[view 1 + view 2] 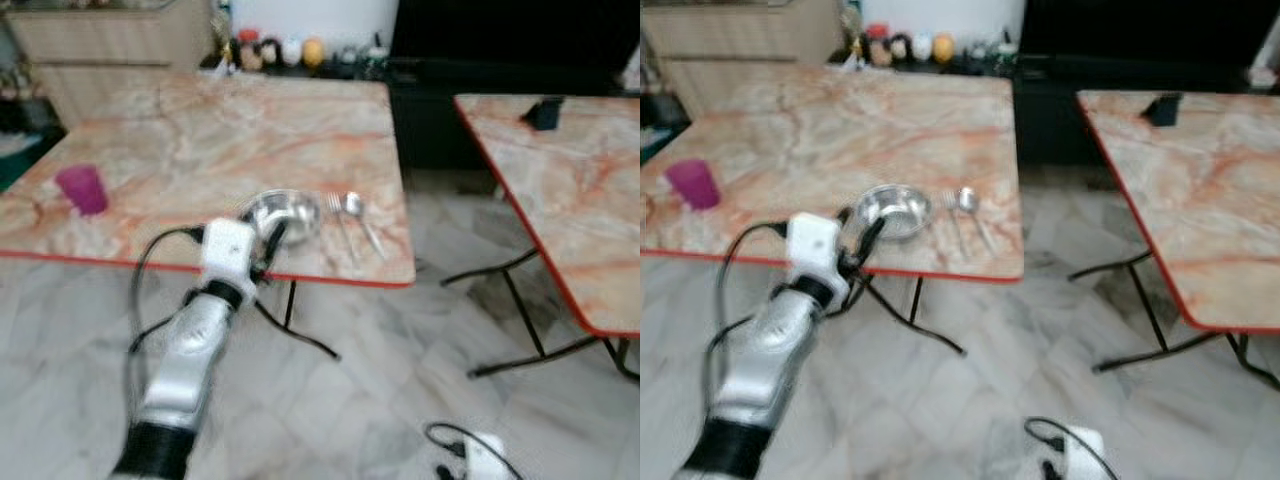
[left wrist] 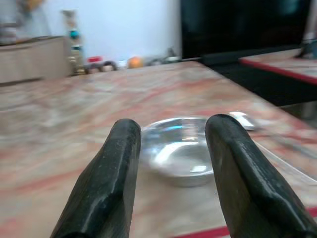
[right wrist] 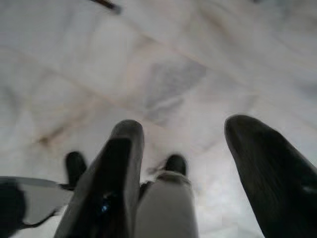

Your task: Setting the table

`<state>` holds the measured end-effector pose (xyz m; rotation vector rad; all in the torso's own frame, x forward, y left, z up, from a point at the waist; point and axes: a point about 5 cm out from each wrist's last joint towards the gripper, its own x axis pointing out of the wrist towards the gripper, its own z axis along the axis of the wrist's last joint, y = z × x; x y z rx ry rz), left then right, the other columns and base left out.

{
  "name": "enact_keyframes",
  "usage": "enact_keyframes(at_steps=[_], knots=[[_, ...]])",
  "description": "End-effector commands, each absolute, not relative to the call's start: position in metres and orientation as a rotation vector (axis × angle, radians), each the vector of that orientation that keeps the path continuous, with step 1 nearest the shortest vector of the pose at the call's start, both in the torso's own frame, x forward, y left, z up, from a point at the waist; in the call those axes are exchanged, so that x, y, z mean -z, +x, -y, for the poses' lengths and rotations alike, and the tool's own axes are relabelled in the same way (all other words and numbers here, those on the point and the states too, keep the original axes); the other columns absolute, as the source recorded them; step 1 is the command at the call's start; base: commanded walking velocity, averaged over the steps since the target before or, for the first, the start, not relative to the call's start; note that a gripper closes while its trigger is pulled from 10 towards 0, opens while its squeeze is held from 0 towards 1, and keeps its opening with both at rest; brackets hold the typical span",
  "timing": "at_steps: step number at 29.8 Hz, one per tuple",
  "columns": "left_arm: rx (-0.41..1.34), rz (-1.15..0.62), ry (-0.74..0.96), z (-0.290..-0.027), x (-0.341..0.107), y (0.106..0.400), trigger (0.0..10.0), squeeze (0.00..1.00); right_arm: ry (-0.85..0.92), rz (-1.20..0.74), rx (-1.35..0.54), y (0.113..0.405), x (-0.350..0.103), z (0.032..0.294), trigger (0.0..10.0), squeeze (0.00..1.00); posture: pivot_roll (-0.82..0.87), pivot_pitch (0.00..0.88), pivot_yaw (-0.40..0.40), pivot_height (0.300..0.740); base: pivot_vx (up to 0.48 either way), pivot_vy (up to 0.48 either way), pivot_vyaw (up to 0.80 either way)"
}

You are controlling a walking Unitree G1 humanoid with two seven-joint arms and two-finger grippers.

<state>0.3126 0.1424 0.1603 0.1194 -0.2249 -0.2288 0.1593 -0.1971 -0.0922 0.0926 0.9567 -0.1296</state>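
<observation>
1. Right tool [image 3: 183,163] hung over the marble floor [image 3: 168,79], fingers wide apart.
2. Left tool [image 2: 173,163] hovered at the bench [image 1: 200,130] edge, fingers wide, just short of the steel bowl [image 1: 283,215].
3. Beside the bowl lay a fork [image 1: 340,225] and spoon [image 1: 360,215]; farther left stood a purple cup [image 1: 82,189].

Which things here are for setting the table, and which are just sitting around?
For setting the table:
- metal bowl, near the table's front edge
- fork and spoon, beside the bowl
- purple cup
- left hand, open, facing the bowl

Just sitting around:
- small jars and bottles on the shelf behind
- dark object on the second table
- right hand, open, above the floor
</observation>
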Motion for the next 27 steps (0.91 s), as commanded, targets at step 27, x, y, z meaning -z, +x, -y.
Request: enact_keyframes(at_steps=[27], knots=[[0.289, 0.177, 0.136, -0.132, -0.150, 0.310, 10.0, 0.00, 0.099, -0.952, 0.166, 0.156, 0.092, 0.207, 10.0, 0.00, 0.12, 0.000, -0.028, 0.740, 0.063, 0.011, 0.00]])
